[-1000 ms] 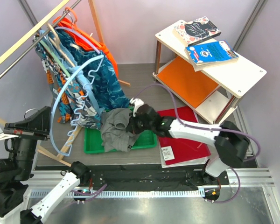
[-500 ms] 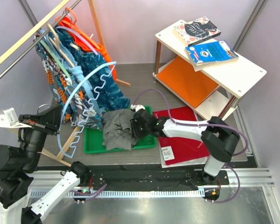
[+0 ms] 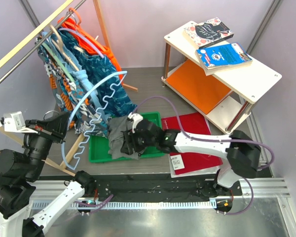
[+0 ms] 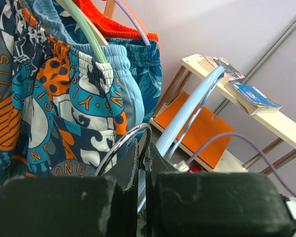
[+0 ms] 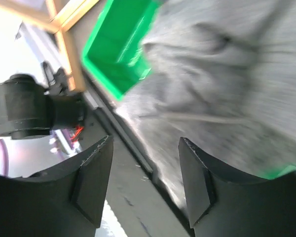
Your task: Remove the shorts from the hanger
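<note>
Once sized up biggest first: clothes rack (image 3: 29, 37) along table's far-left side, crammed w/ hangers and floral shorts (image 3: 103, 94), none of those off yet. Next, white-and-orange shelf unit (image 3: 251, 79) at far-right corner, books on top, well apart from the work.

Then the light-blue hanger (image 4: 187, 111): bare, tilted, clamped in left gripper (image 3: 63, 127), jaws together on it, chrome wire loop just beside the fingers in wrist view. Upper arm of it close against the floral pairs.

Then green tray (image 3: 96, 149) mid-table, toward near edge; red mat (image 3: 192, 123) just to its right. Off the hanger already: grey shorts (image 3: 119, 136), heaped on tray's middle-to-right part, seemingly spilling over its near rim.

Low over that heap: right gripper (image 3: 130, 143), jaws apart, nothing between them, cloth just beyond the fingertips (image 5: 93, 177).

Judged as: grey pair dropped, release step; floral pairs left to do.

Risks from here:
- Lifting right arm w/ a fold caught on a pad → heap dragged off tray. Cause: fingers so close to loose cloth.
- Overhanging cloth sliding off near rim under own weight or a nudge.
- Swinging bare hanger w/ left arm → wavy bar hooking floral waistbands or neighbouring hangers, pulling several down, maybe rocking rack.
- Hanger's low end sweeping over tray, snagging grey heap.
- Purple cable on right arm looping near tray; could brush cloth.
</note>
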`<state>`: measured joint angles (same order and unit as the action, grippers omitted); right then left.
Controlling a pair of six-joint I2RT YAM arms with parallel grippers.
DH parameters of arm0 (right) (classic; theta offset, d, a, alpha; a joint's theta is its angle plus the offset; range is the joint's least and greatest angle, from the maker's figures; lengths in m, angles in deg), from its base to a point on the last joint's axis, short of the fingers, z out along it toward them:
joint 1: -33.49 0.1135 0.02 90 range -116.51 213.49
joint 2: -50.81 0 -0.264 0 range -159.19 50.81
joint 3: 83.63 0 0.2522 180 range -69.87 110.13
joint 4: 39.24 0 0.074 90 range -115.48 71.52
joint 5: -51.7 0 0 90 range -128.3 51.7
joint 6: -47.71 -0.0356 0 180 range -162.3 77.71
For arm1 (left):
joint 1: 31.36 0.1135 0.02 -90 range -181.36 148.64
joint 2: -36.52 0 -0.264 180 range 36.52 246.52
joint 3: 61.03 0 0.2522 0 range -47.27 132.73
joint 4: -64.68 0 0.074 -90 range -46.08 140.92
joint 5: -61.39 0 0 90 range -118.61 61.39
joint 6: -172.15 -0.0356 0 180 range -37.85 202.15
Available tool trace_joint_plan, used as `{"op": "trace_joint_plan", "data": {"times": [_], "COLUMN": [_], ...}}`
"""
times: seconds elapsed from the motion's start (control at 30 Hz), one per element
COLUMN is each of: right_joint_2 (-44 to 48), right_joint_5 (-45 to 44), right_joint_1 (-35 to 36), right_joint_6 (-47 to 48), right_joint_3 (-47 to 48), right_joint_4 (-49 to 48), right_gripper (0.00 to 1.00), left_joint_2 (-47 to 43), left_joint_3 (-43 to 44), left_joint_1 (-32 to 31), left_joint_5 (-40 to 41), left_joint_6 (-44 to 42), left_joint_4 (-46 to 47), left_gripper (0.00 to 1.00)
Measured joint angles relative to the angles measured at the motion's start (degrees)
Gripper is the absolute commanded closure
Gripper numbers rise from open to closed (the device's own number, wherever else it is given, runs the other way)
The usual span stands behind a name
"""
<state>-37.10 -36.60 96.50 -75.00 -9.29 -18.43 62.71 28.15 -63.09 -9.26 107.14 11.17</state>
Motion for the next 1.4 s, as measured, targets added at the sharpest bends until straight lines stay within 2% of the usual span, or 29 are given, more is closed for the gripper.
{"op": "trace_joint_plan", "data": {"times": [0.03, 0.1, 0.27, 0.33, 0.43, 0.47, 0.57, 0.73, 0.87, 0.97, 1.4], "right_joint_2": [-3.26, -6.71, -10.62, -10.58, -10.1, -9.44, -4.9, 11.15, 24.5, 31.26, 48.39], "right_joint_5": [3.39, 5.01, 6.88, 8.48, 10.56, 10.75, 10.99, 10.32, 10.27, 9.81, 12.31], "right_joint_1": [1.11, 1.25, -1.38, -3.37, -5.35, -5.68, -5.73, -7.06, -12.79, -15.37, -15.65], "right_joint_6": [-1.77, -3.28, -6.08, -7.21, -7.8, -7.72, -6.54, -2.36, 1.6, 5.49, 15.78], "right_joint_3": [0.0, -0.09, -3.5, -5.2, -6.49, -6.8, -7.23, -7.23, -7.23, -7.26, -6.95], "right_joint_4": [-4.66, -6.91, -10.84, -12.74, -13.27, -13.09, -10.58, -3.3, -0.83, 1.4, 11.91], "right_gripper": [0.5, 0.56, 0.59, 0.56, 0.46, 0.37, 0.2, 0.1, 0.06, 0.06, 0.02], "left_joint_2": [0.0, 0.02, 0.94, 1.14, 1.2, 1.29, 1.9, 4.48, 6.1, 6.8, 8.83], "left_joint_3": [0.39, 0.81, 3.54, 3.93, 3.93, 3.93, 4.13, 6.6, 8.07, 8.44, 9.97], "left_joint_1": [0.0, 0.0, -0.02, -0.02, 0.0, 0.0, -0.02, 0.0, -0.02, -0.02, 0.0], "left_joint_5": [0.0, -0.11, -2.16, -3.02, -4.11, -4.48, -5.6, -8.33, -11.69, -14.88, -31.23], "left_joint_6": [0.02, 0.11, 0.35, 0.55, 0.7, 0.74, 0.74, 0.11, -0.98, -2.43, -10.21], "left_joint_4": [-0.5, -1.11, -3.28, -3.45, -3.87, -4.0, -4.59, -6.32, -7.28, -8.81, -14.73], "left_gripper": [1.0, 1.0, 1.0, 1.0, 1.0, 1.0, 1.0, 1.0, 1.0, 1.0, 1.0]}}
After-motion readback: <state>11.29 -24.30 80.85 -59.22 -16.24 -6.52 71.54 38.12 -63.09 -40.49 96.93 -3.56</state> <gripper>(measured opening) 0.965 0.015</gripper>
